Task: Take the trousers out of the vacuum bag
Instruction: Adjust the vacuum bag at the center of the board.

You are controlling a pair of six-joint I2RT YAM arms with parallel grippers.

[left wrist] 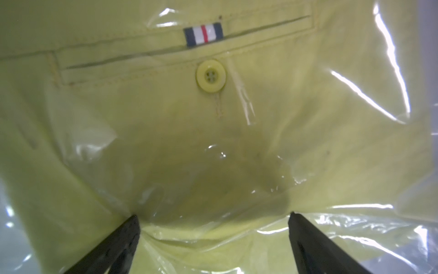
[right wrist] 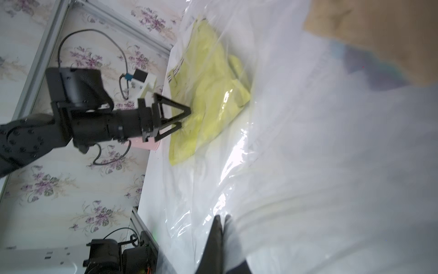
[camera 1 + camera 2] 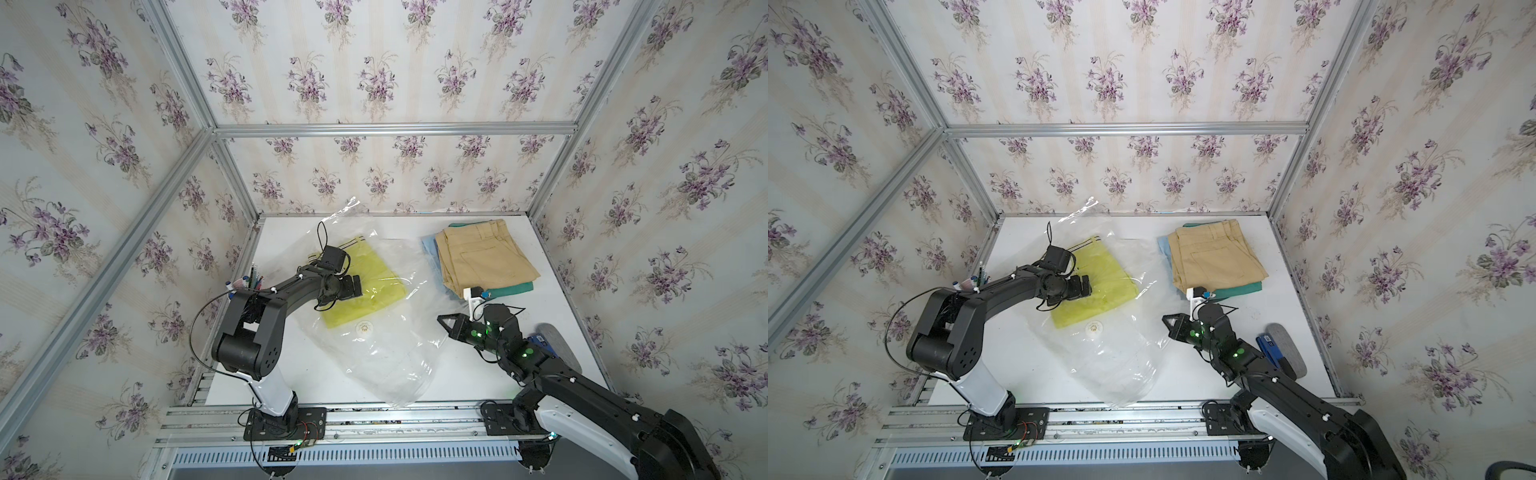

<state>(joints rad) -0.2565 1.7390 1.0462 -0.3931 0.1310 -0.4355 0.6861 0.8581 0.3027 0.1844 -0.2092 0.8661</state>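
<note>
Both top views: khaki-topped trouser stack out, far right | yellow trousers inside vacuum bag, centre-left | left gripper spread wide over them | right gripper pinched on bag's right edge | judged: one pair to go

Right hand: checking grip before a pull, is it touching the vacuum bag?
Touching. The right wrist view shows the right hand shut, pinching the clear film of the vacuum bag.

Film of the vacuum bag bars left pincer from yellow trousers.
</note>
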